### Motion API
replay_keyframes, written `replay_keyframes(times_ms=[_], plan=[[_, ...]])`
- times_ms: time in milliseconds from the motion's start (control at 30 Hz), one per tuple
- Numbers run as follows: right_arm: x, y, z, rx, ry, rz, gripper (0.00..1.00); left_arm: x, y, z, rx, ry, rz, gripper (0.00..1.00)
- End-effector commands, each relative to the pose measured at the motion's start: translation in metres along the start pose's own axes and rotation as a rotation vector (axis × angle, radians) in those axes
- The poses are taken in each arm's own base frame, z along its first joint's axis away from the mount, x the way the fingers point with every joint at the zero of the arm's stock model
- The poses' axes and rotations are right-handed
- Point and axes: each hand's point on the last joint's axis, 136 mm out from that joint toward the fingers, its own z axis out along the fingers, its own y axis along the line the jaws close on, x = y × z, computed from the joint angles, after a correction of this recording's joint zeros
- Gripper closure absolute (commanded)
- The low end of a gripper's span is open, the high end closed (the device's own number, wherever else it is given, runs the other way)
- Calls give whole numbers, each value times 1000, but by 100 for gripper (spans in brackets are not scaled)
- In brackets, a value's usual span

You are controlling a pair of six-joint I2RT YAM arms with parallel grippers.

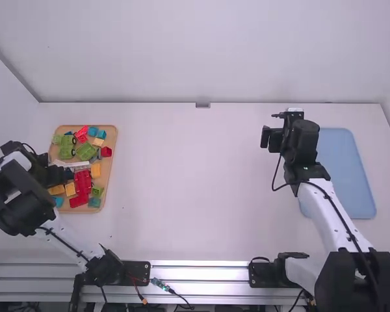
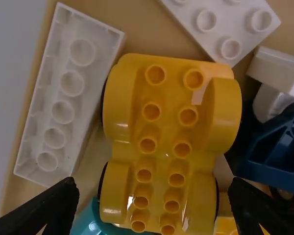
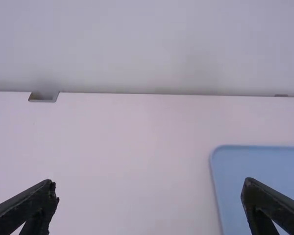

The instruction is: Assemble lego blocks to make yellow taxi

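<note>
My left gripper (image 1: 64,174) is over the left side of the wooden tray (image 1: 113,140) of mixed blocks. In the left wrist view, a yellow car base (image 2: 157,142) with wheels lies studs up, between and beyond the open fingers of my left gripper (image 2: 154,198). A white block (image 2: 63,98) lies on one side of it, another white block (image 2: 228,24) near its far end. My right gripper (image 1: 276,138) stays near the blue tray; in the right wrist view my right gripper (image 3: 149,193) stands open with nothing between its fingers.
The blue tray (image 1: 348,175) lies at the table's right. Red blocks (image 1: 82,185), green pieces (image 1: 86,151) and several orange blocks share the wooden tray. A dark blue piece (image 2: 277,152) sits close beside the yellow base. A wall rises behind the table.
</note>
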Motion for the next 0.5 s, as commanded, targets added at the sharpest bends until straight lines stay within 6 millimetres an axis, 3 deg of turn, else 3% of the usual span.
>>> replay_keyframes(times_ms=[0,300,467], plan=[[-15,-2,-1,4,-31,5,1,9,-2,8,13,33,11,16],[-14,-2,-1,6,-28,6,1,3,-8,8,53,3,36,15],[-14,-2,-1,5,-27,-2,1,10,-6,19,67,28,21,13]])
